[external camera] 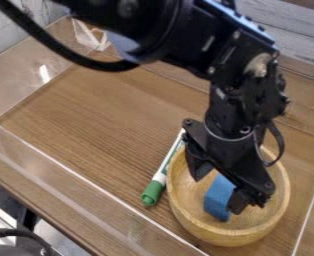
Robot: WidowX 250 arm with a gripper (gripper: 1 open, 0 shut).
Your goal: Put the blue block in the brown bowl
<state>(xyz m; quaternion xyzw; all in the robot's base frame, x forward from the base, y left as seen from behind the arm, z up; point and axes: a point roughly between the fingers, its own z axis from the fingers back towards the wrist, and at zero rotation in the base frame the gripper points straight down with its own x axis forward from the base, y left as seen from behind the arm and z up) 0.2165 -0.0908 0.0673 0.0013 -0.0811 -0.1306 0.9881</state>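
Placement looks complete: the blue block [221,196] rests inside the brown bowl [260,226]. The gripper [232,176] hangs above it, jaws spread, holding nothing; only withdrawal remains

Directly under the black gripper [231,178], the blue block [221,196] is a plain, bright blue with no markings. The brown bowl [200,222] around it is light brown wood (faint grain shows on the rim). Just left of the gripper, the marker pen [163,170] has a white barrel and a green cap. The table [93,110] beneath is mid-brown with streaky wood grain and pale glare along its near edge.
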